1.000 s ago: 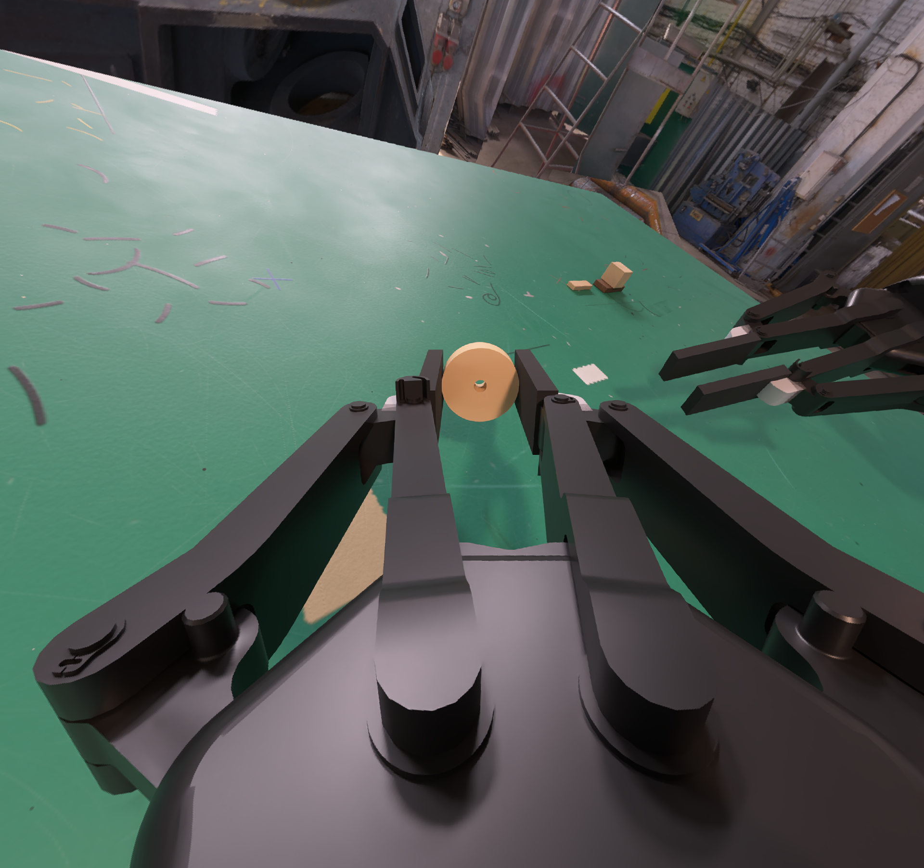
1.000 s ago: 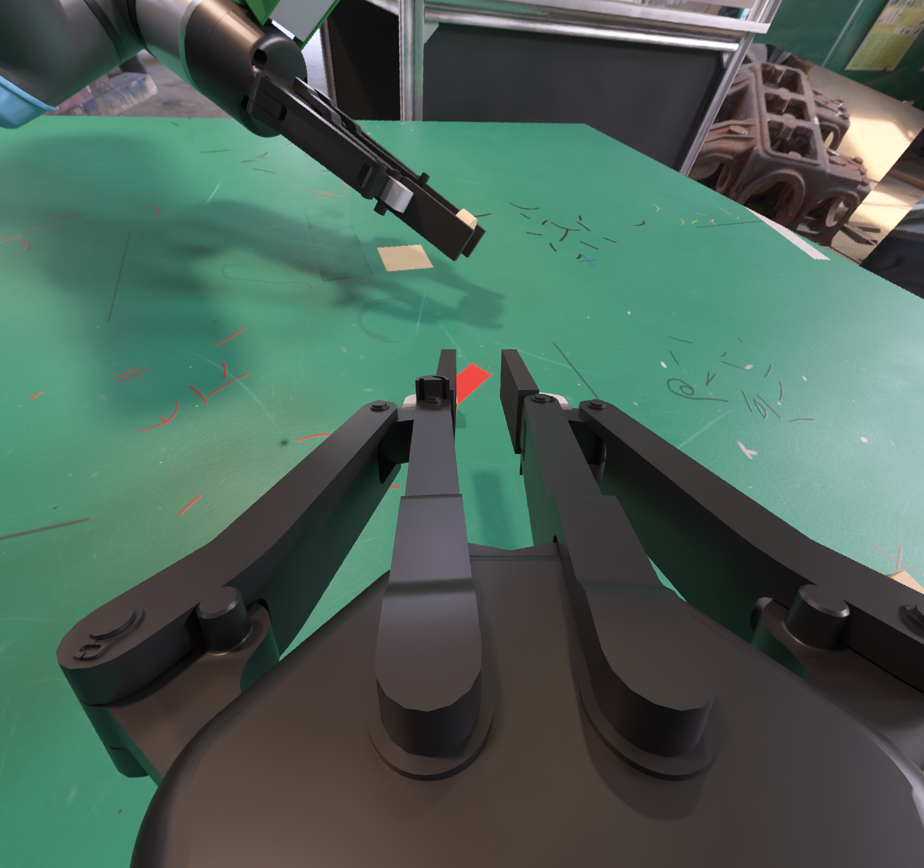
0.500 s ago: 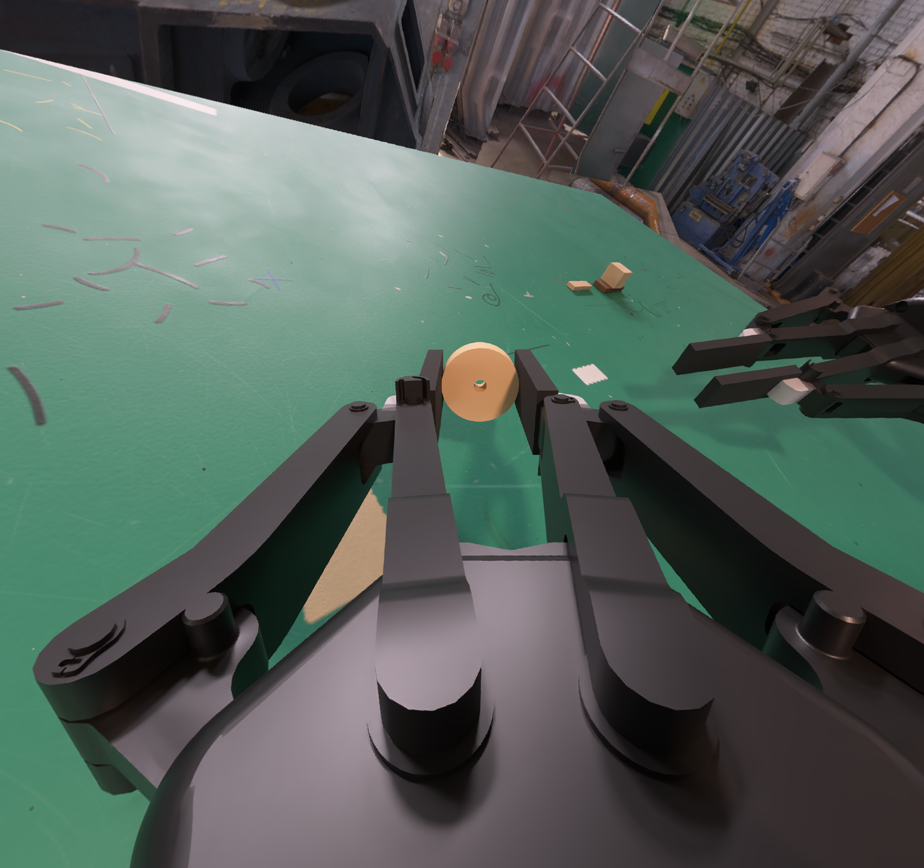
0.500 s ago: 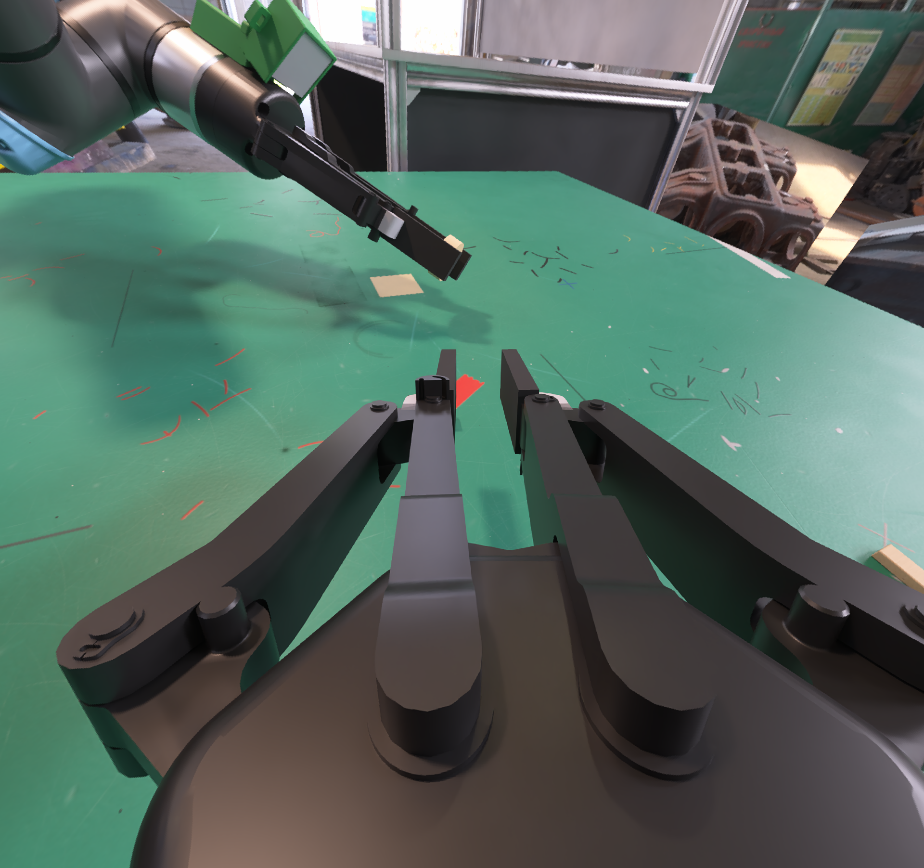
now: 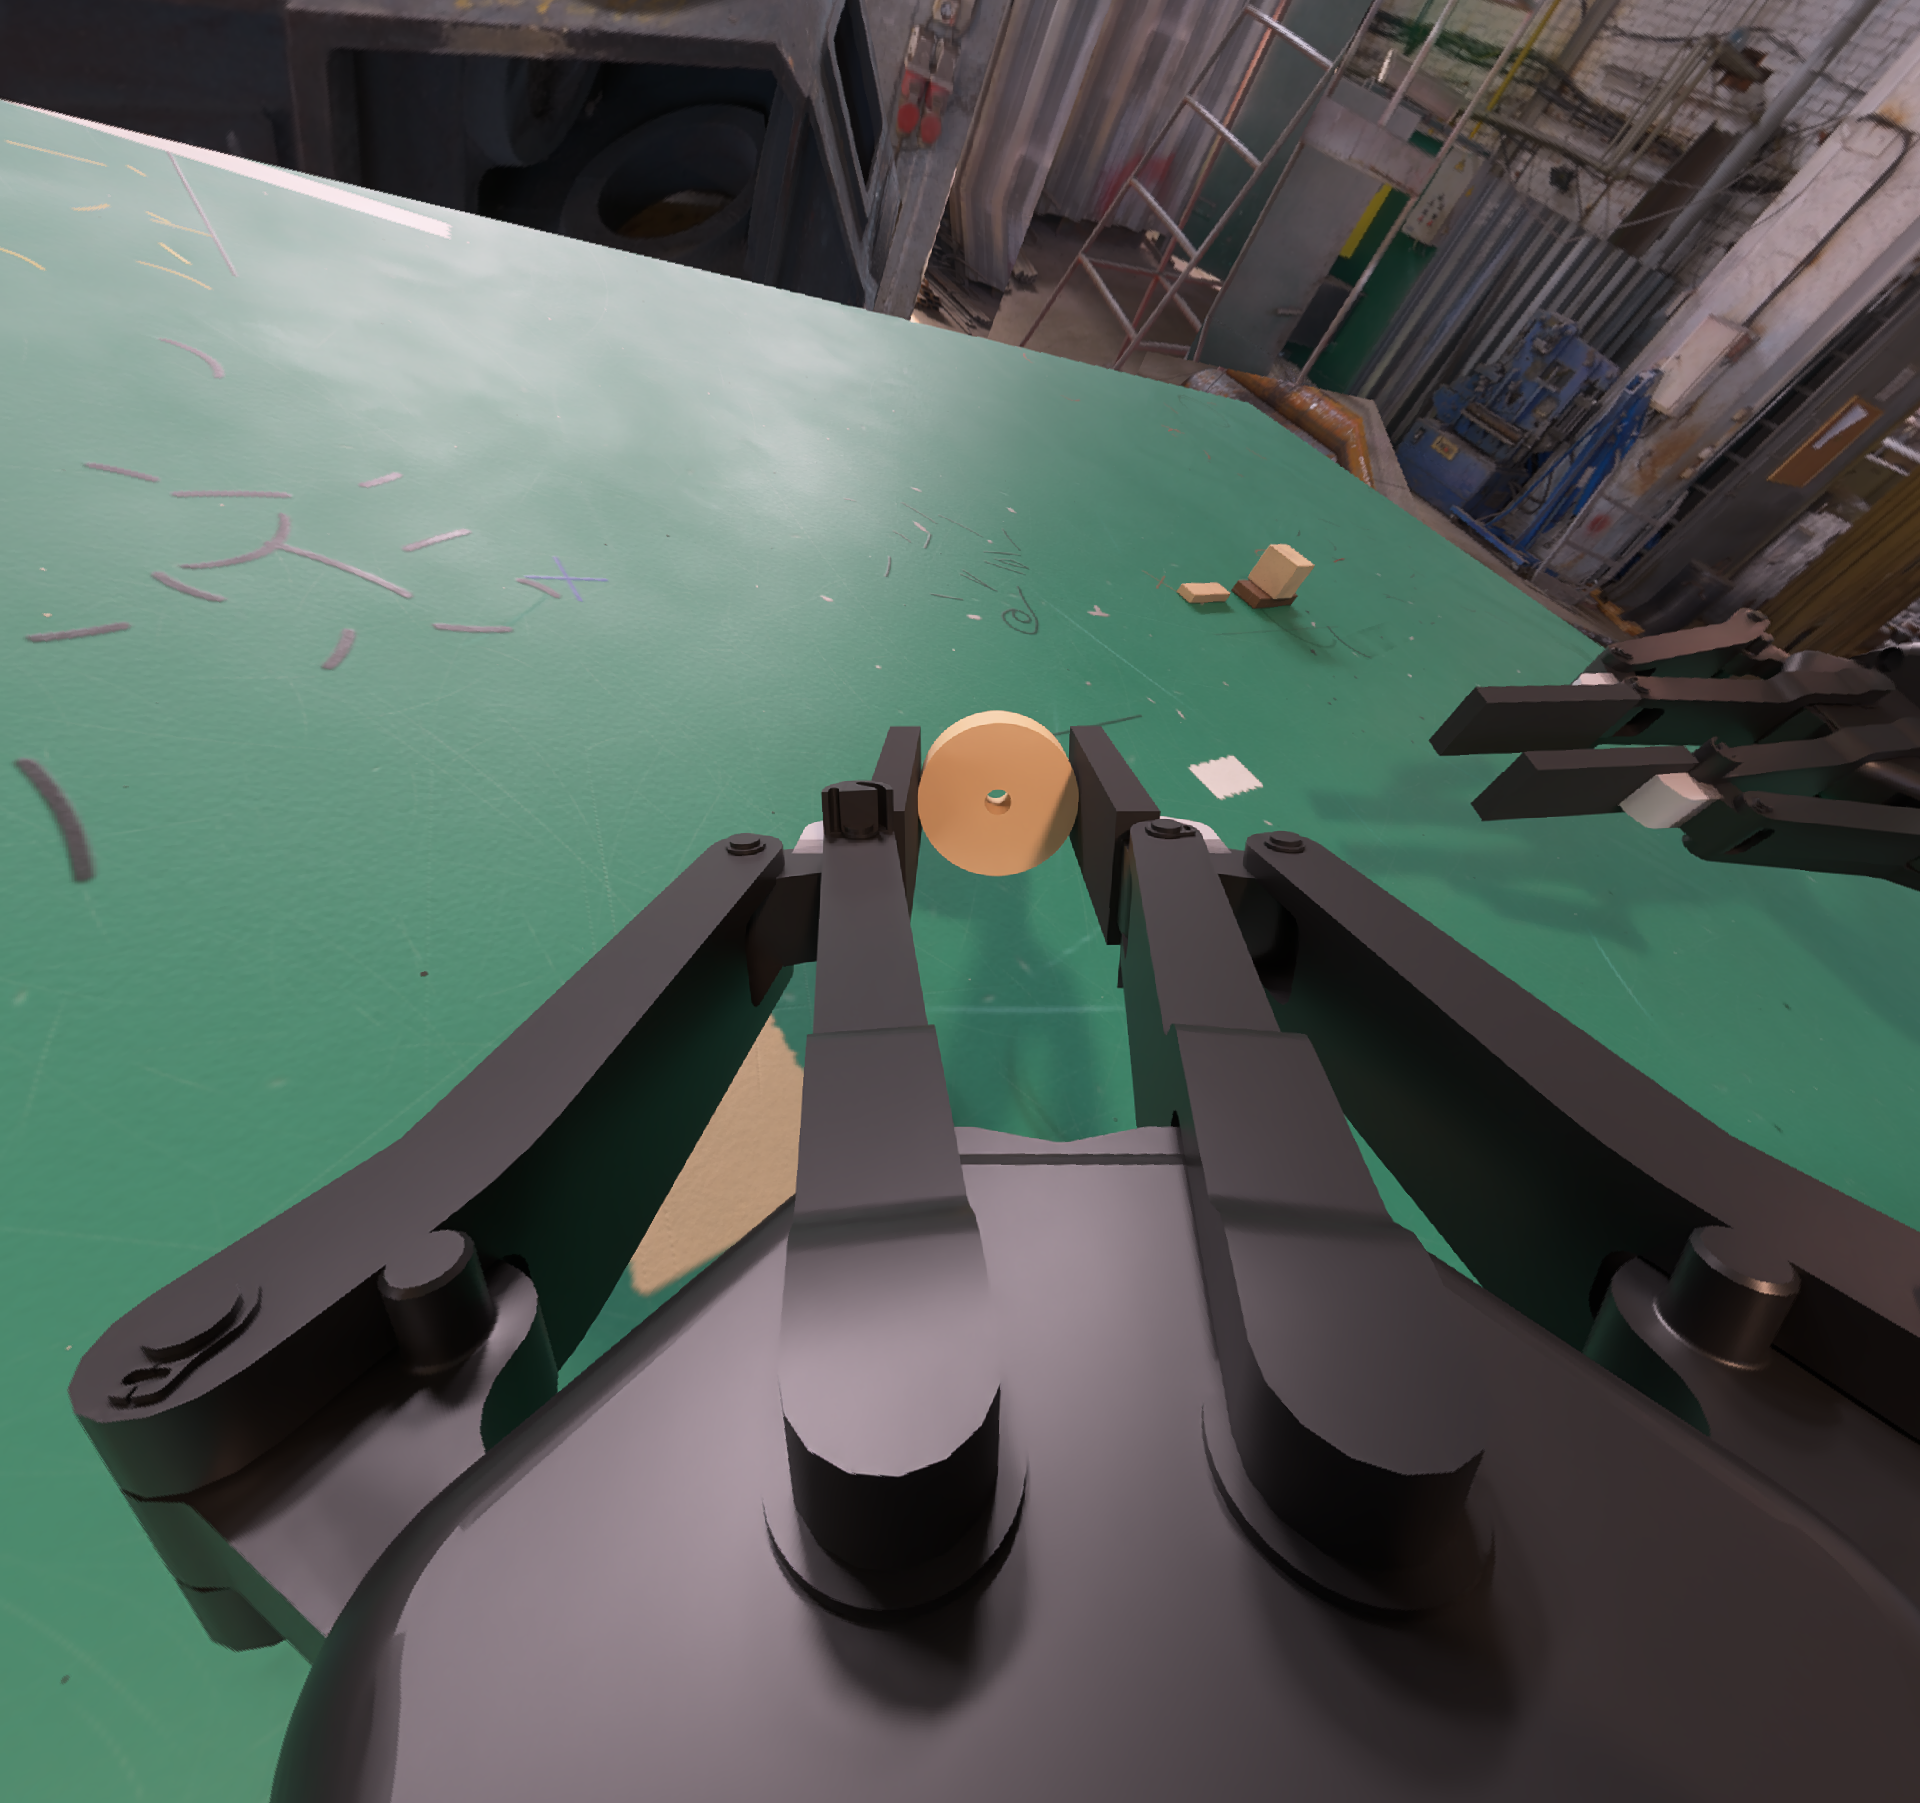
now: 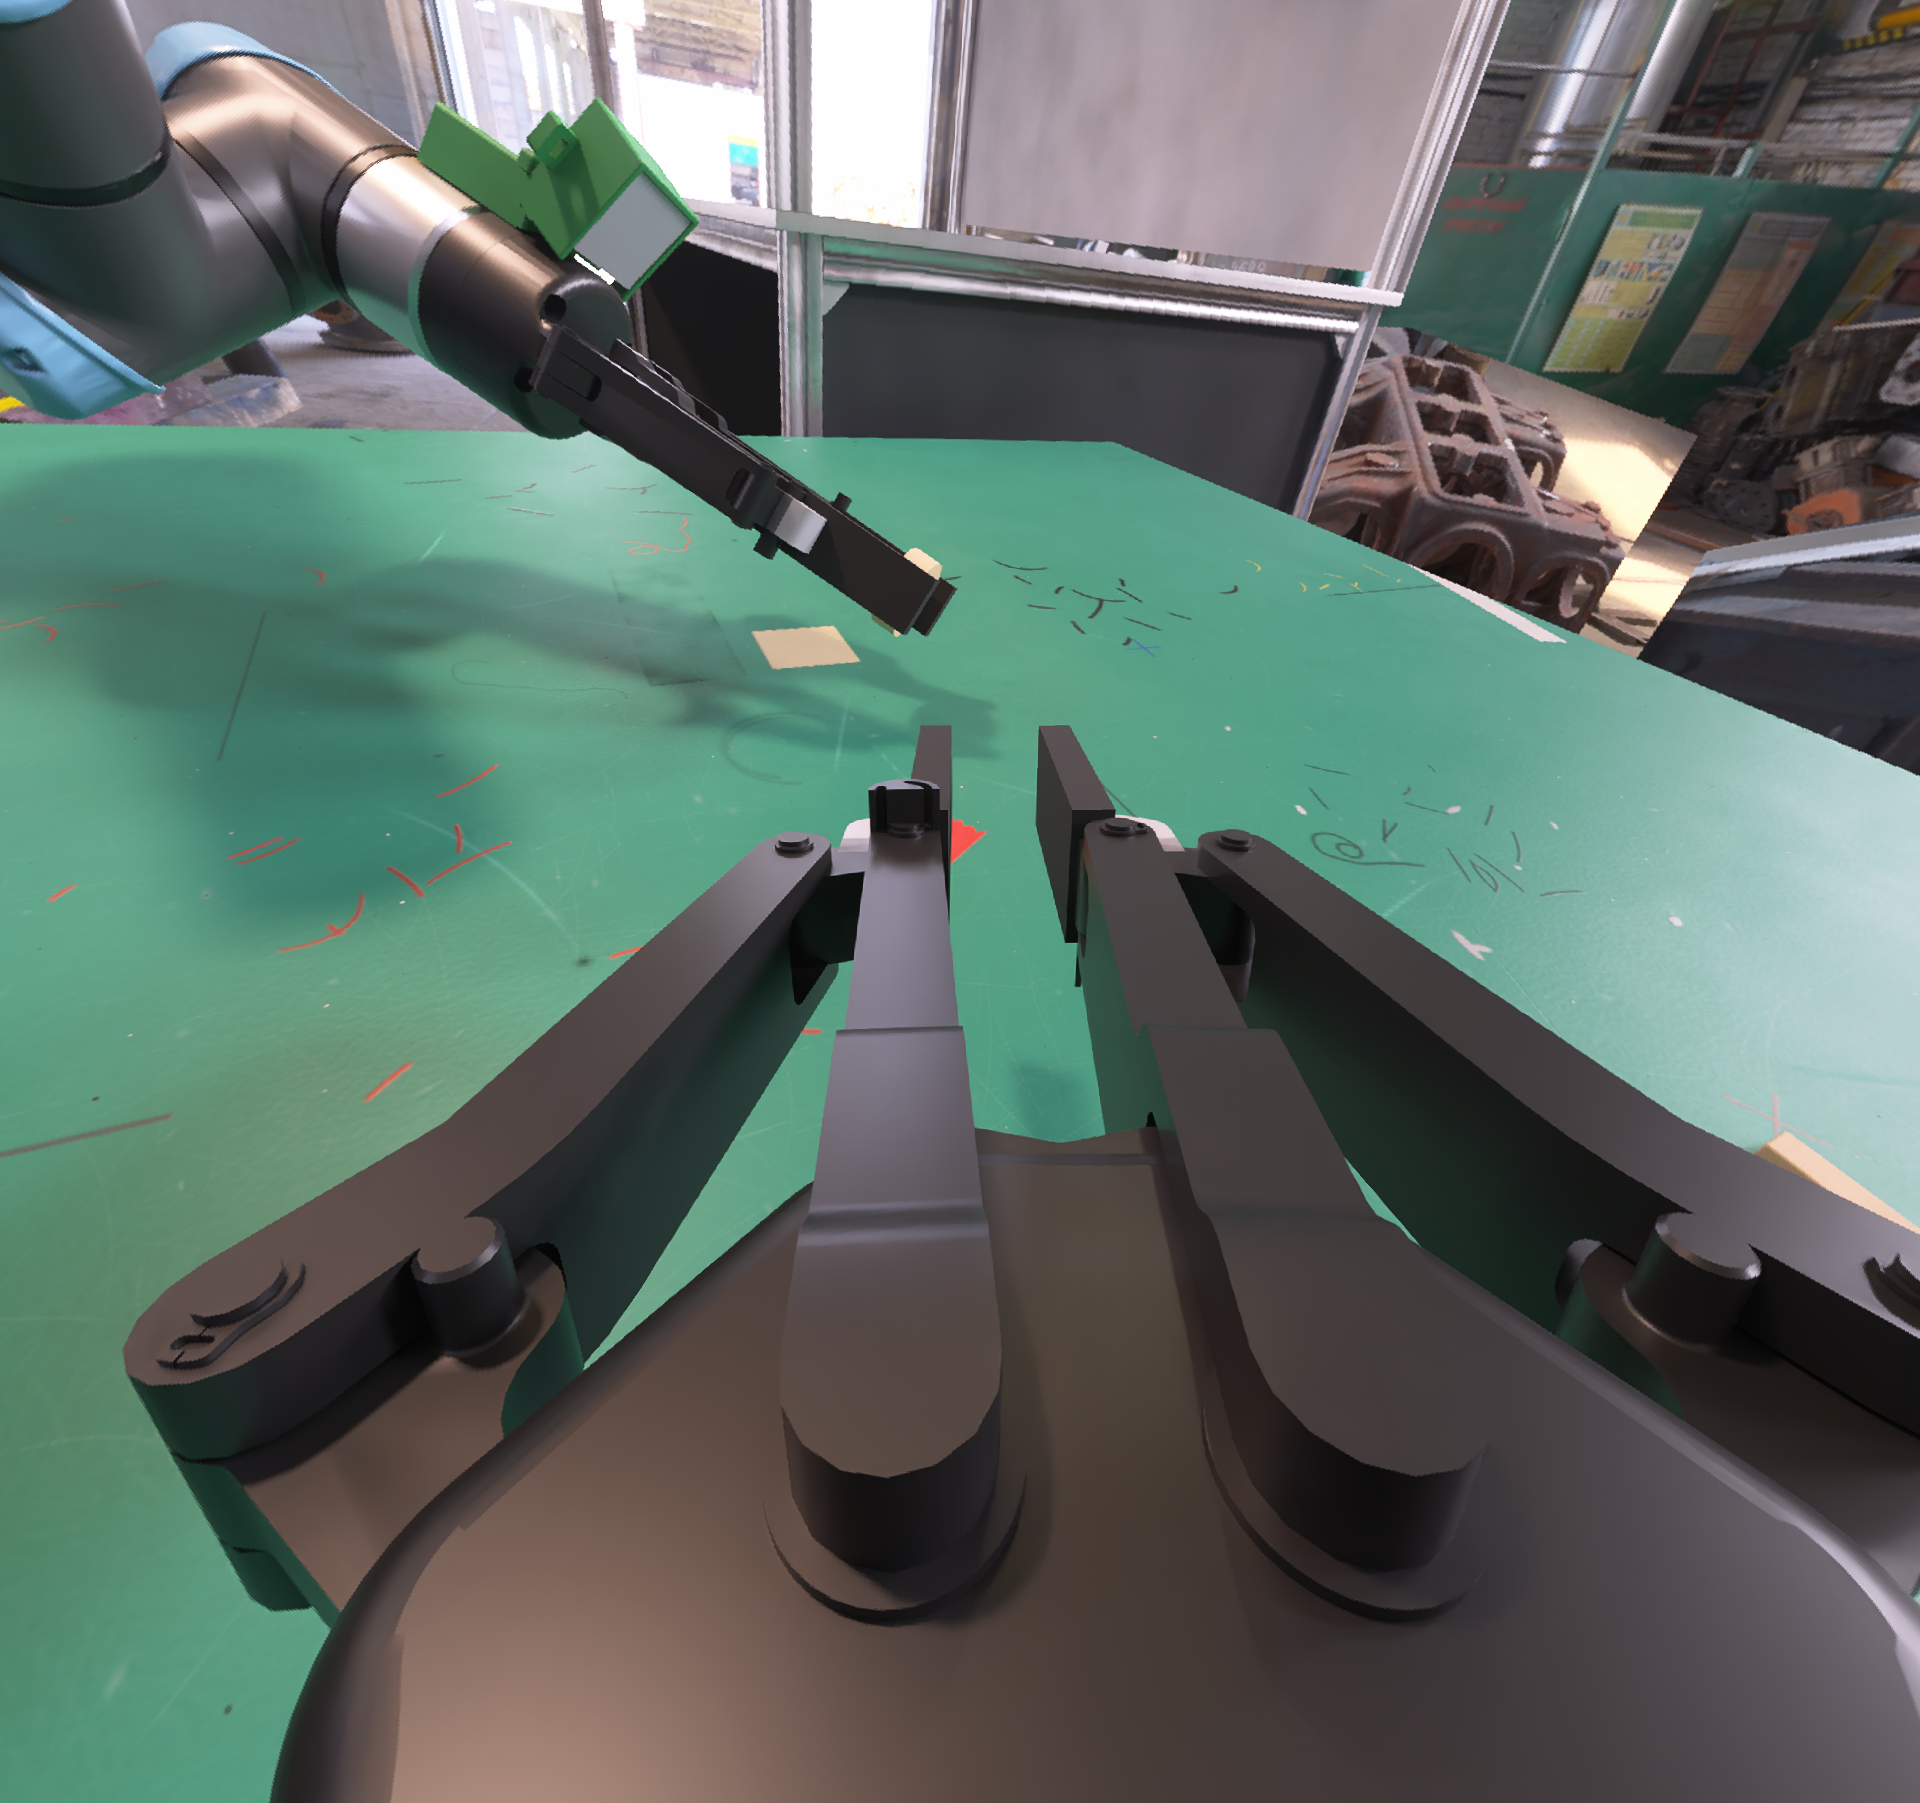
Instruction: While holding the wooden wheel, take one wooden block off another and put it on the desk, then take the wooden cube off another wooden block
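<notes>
My left gripper is shut on the round wooden wheel, held above the green desk; it also shows in the right wrist view, with the wheel's edge peeking out. Far off, a pale wooden cube sits tilted on a dark brown block, with a flat pale block on the desk just left of them. My right gripper is open and empty above the desk. It shows at the right in the left wrist view, well short of the blocks.
A flat tan square lies on the desk under my left gripper, also showing in its view. A white patch and a red patch mark the desk. A pale wooden edge shows behind my right gripper's linkage. The desk's far edge borders machinery.
My right gripper has drawn back to the right and risen, tilting up so more of the room shows. My left gripper and the wheel have not moved.
</notes>
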Available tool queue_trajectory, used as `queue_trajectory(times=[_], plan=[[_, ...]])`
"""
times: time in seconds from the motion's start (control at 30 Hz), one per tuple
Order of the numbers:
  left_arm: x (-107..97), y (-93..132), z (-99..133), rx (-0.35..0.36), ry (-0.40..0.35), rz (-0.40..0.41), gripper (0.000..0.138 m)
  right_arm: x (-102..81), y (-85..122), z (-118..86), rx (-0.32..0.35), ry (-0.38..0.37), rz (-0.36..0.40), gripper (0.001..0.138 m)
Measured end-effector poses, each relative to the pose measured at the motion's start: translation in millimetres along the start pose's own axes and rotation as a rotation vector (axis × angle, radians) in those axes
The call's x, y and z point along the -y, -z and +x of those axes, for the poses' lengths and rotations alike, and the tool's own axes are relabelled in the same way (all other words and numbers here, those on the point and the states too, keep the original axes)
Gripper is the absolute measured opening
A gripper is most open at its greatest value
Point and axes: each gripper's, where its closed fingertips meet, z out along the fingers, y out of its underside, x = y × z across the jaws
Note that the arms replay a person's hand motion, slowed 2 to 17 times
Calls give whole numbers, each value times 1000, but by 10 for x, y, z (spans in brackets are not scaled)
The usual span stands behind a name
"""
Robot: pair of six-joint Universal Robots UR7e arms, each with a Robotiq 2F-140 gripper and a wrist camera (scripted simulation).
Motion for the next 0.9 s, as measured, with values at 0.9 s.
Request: queue_trajectory(times=[0.9], plan=[[-5, -6, -7, 0, 5, -5, 38, -12, 3, 2, 7, -13, -8, 22]])
